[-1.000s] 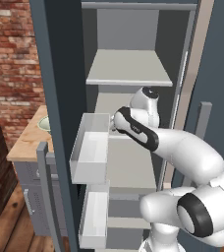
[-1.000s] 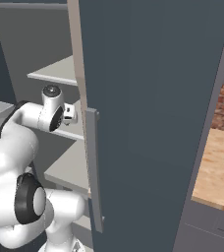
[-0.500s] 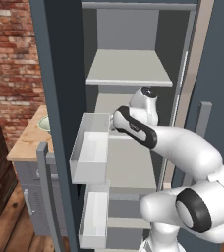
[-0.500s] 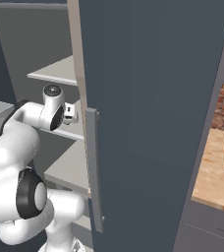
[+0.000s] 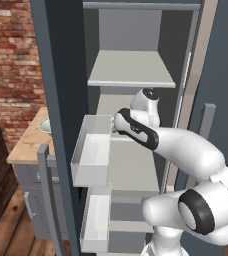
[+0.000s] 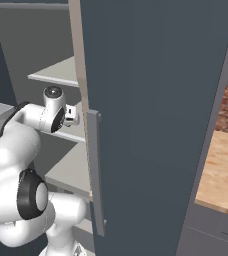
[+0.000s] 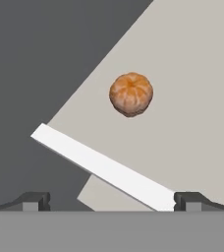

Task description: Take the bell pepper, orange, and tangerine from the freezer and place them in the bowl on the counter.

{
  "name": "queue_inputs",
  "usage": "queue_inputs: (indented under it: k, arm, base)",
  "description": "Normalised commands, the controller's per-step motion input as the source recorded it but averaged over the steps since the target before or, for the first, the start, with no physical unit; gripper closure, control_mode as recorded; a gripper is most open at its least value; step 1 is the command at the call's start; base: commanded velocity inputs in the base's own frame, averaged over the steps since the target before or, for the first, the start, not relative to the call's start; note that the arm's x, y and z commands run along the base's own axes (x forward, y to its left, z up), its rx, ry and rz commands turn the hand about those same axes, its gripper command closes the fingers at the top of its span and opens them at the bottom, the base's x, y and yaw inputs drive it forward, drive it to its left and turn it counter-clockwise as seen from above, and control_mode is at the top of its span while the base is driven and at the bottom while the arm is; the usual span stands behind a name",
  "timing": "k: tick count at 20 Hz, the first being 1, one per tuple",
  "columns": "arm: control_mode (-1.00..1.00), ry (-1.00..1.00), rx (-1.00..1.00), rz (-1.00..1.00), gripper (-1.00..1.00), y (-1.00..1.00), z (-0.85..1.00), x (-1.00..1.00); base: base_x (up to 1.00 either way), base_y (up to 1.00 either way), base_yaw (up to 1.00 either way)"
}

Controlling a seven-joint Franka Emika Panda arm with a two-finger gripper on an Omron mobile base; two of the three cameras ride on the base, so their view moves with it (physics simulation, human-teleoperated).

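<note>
- You have one round orange-brown ridged tangerine [image 7: 130, 94] lying alone on the pale grey shelf [image 7: 197, 98] inside the tall dark blue-grey freezer [image 5: 61, 75].
- Your two fingers [image 7: 113, 202] stand wide open, holding nothing, well short of it.

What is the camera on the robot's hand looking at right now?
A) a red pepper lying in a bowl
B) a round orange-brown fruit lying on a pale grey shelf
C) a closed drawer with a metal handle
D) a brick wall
B: the hand view shows a round, ribbed orange-brown fruit lying alone on the pale grey shelf, ahead of the open gripper.
</note>
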Motion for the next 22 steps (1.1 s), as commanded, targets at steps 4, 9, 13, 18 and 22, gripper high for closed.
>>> queue_inputs:
  k: [4, 9, 13, 18, 22]
  arm:
    - [-1.0, 0.0, 0.0, 0.0, -1.0, 0.0, 0.0, 0.16]
    - [-1.0, 0.0, 0.0, 0.0, -1.0, 0.03, 0.0, 0.18]
    - [-1.0, 0.0, 0.0, 0.0, -1.0, 0.04, -0.03, 0.13]
    - [-1.0, 0.0, 0.0, 0.0, -1.0, 0.07, -0.08, 0.19]
    - [-1.0, 0.0, 0.0, 0.0, -1.0, 0.02, -0.13, 0.17]
  base:
    - [0.0, 0.0, 0.0]
    - [0.0, 0.0, 0.0]
    - [0.0, 0.0, 0.0]
    - [0.0, 0.0, 0.0]
    - [0.0, 0.0, 0.0]
